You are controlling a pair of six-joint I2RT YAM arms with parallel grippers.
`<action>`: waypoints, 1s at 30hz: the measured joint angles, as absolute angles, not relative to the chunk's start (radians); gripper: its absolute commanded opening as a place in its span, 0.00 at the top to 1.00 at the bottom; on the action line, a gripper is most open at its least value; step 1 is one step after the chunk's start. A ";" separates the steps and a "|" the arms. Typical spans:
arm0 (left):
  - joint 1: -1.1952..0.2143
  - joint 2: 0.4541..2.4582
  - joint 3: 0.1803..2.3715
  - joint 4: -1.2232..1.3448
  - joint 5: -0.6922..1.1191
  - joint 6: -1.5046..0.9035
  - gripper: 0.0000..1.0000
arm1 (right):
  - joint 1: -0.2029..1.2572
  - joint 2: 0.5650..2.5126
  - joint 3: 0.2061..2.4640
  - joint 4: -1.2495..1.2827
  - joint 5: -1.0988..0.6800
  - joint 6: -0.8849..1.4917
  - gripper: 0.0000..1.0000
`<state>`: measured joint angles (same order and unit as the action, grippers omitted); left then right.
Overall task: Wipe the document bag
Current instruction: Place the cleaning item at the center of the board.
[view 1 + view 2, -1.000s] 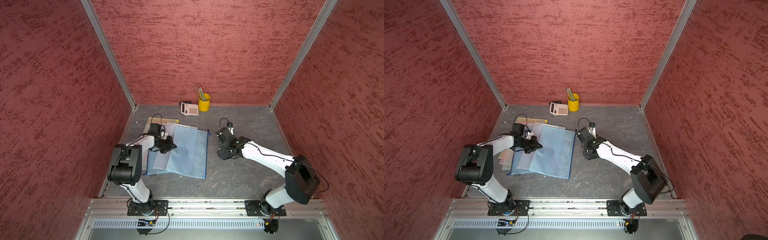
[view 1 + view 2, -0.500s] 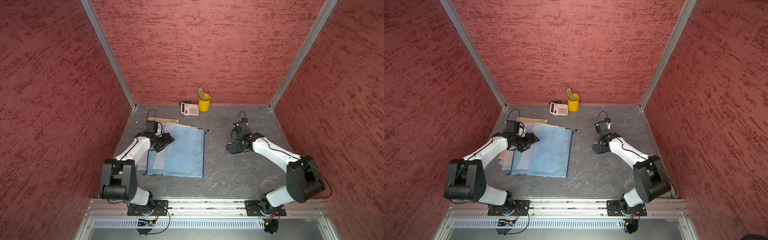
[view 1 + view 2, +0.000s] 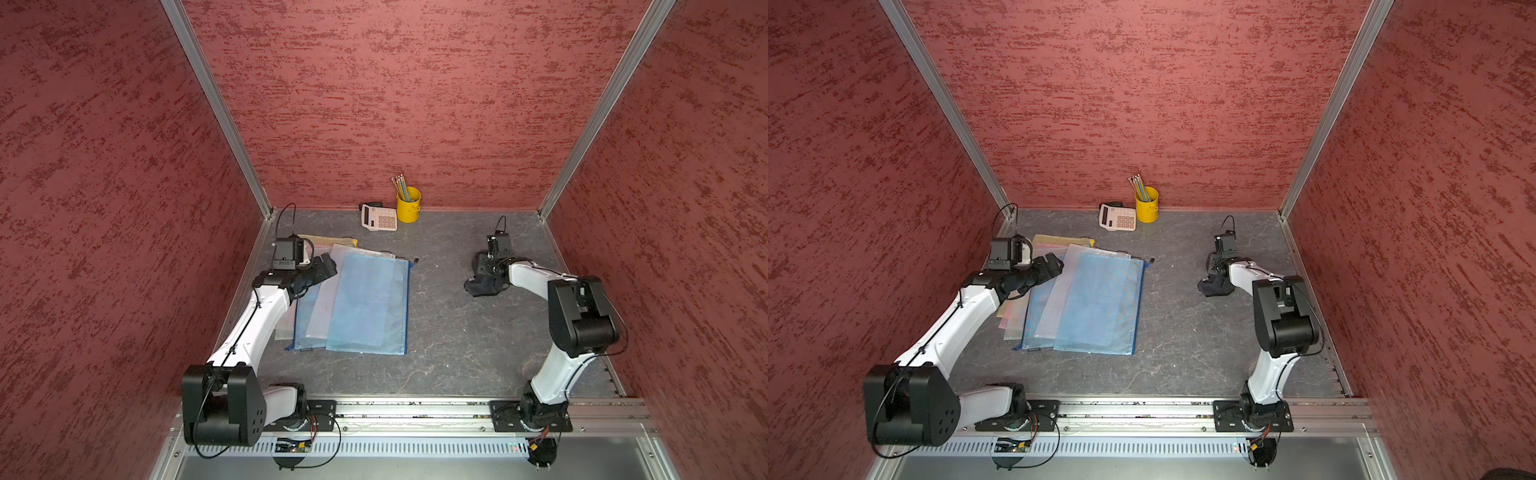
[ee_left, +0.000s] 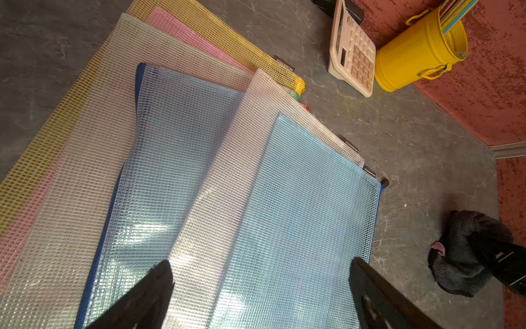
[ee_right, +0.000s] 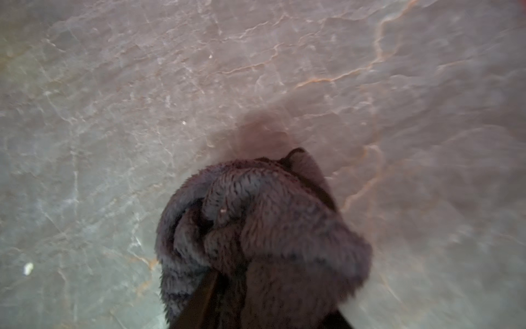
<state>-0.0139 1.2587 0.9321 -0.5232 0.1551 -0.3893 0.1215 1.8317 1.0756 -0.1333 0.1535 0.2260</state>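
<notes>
A light blue mesh document bag point(image 3: 370, 307) point(image 3: 1100, 307) point(image 4: 299, 213) lies flat on top of a fanned pile at the table's left. My left gripper point(image 3: 326, 266) point(image 4: 260, 260) hovers over the pile's far left corner. Its jaws are wide open, with nothing between them. A dark fluffy cloth point(image 3: 480, 286) point(image 3: 1212, 287) point(image 5: 256, 222) sits bunched on the bare table to the right, well away from the bags. My right gripper point(image 3: 484, 276) point(image 5: 270, 299) is down on it. The cloth covers its fingertips, so I cannot make out how the jaws stand.
Under the top bag lie a white bag point(image 4: 227, 159), a darker blue one point(image 4: 176, 128), and pink and yellow ones point(image 4: 227, 37). A calculator point(image 3: 379, 217) and a yellow pencil pot point(image 3: 408, 204) stand at the back wall. Red walls close three sides.
My left gripper has opened and pulled back to the pile's far left corner. The right arm carried the cloth rightward, away from the bags, down onto the bare table.
</notes>
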 measured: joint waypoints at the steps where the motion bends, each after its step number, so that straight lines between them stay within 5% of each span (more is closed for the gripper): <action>1: -0.011 1.261 0.929 -0.519 0.156 -0.385 0.03 | 0.120 1.850 1.091 -0.126 0.142 0.221 0.72; 2: -0.008 1.265 0.929 -0.515 0.157 -0.384 0.03 | 0.117 1.869 1.111 -0.122 0.135 0.211 0.86; 4: -0.004 1.277 0.929 -0.502 0.159 -0.382 0.03 | 0.115 1.904 1.161 -0.117 0.118 0.205 0.99; 7: -0.001 1.302 0.929 -0.492 0.169 -0.384 0.03 | 0.114 1.964 1.265 -0.113 0.088 0.209 1.00; 10: -0.001 1.315 0.929 -0.478 0.184 -0.385 0.02 | 0.114 2.017 1.367 -0.101 0.060 0.223 0.58; 12: -0.001 1.316 0.929 -0.467 0.188 -0.384 0.02 | 0.114 2.043 1.416 -0.099 0.044 0.231 0.42; 14: -0.001 1.316 0.928 -0.456 0.191 -0.381 0.00 | 0.114 2.054 1.446 -0.094 0.037 0.233 0.05; 23: -0.001 1.294 0.877 -0.399 0.142 -0.307 0.00 | 0.113 1.818 1.195 -0.025 0.119 0.162 0.01; 30: 0.003 1.306 0.756 -0.198 0.022 -0.207 0.00 | 0.059 1.459 0.773 0.286 0.257 0.134 0.01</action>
